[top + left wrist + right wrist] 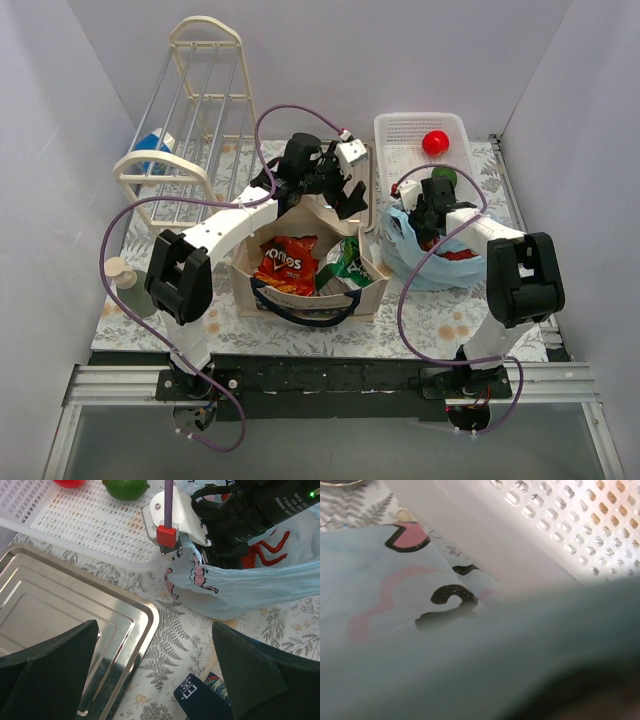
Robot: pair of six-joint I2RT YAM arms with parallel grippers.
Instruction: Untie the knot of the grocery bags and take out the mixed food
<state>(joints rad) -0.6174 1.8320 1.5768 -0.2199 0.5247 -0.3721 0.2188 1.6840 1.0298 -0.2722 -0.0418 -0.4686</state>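
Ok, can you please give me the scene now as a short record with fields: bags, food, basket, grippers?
tote: open, mid-table
in tote: Doritos bag, green snack bag
light-blue bag: right of tote, next to basket
basket: holds red apple and green fruit
left gripper: open, empty, over metal tray edge
right gripper: at light-blue bag's mouth; part open
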